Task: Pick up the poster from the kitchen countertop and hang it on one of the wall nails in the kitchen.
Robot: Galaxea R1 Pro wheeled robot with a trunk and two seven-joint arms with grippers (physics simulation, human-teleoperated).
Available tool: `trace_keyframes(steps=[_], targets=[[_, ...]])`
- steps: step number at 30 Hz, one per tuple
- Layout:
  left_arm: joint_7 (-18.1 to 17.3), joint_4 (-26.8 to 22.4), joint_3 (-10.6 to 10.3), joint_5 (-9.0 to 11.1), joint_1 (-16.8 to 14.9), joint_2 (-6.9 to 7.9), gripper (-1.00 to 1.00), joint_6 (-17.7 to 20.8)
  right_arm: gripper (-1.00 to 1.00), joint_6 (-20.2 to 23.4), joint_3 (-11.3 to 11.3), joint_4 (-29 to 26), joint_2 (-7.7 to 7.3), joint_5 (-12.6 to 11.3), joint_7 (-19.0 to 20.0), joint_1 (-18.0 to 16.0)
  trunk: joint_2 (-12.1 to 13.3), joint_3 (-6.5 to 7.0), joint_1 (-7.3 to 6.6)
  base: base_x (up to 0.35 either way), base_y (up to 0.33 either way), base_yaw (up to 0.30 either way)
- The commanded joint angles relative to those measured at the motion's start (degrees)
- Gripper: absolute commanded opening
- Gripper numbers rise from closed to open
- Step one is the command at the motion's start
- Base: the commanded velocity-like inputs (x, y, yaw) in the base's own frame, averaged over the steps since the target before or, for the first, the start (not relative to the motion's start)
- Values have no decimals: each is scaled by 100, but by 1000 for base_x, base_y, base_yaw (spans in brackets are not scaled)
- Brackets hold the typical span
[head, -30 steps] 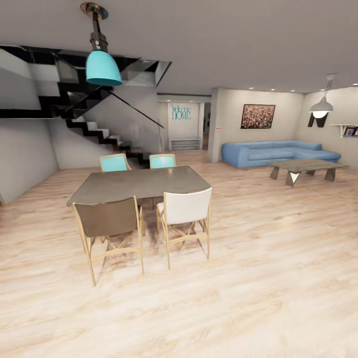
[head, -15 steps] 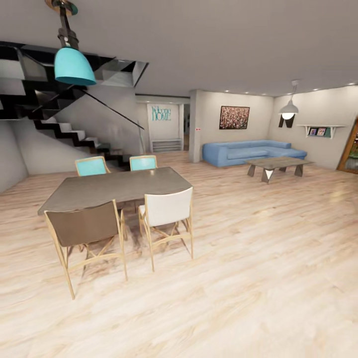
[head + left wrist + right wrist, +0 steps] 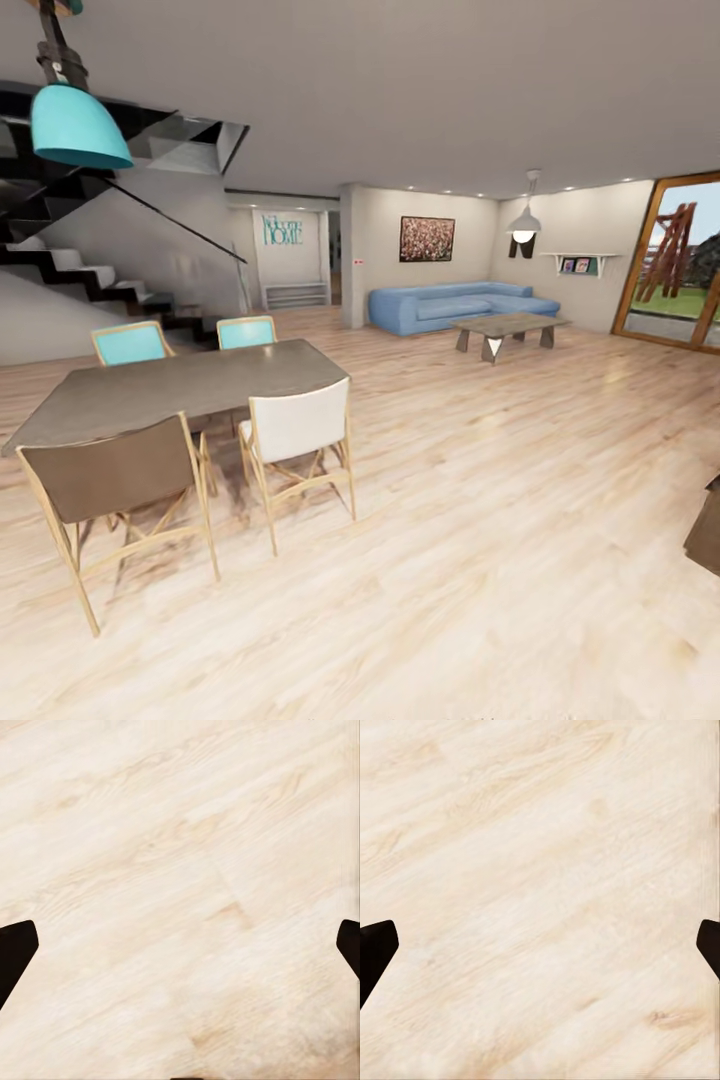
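My left end effector [image 3: 180,945] and right end effector [image 3: 540,945] hang released over bare floor [image 3: 500,560], carrying nothing; I am in transit past the dining table [image 3: 170,385], poster nowhere in sight.

A dark brown object [image 3: 706,530] is cut off at the head view's edge, possibly furniture, too partial to identify

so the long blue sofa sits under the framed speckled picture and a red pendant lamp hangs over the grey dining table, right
Not quite: the pendant lamp over the grey dining table is turquoise, not red, as the head view shows. The long blue sofa does sit under the framed speckled picture.
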Motion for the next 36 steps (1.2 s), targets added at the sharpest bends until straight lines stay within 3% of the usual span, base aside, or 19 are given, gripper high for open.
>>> trace_keyframes(steps=[1,10,36], targets=[[-3,-4,1,0,2,1,100,-9,100,-19,-5,5,1,-2,-5,-4,-3,-3,0,-34,24,-219],[-3,125,-12,2,2,0,100,-9,100,-19,-9,5,1,-2,-10,-4,-3,2,0,-164,136,-79],[-3,132,-8,0,2,1,100,-9,100,-19,-1,5,1,-2,-7,-4,-3,66,0,-6,5,-260]])
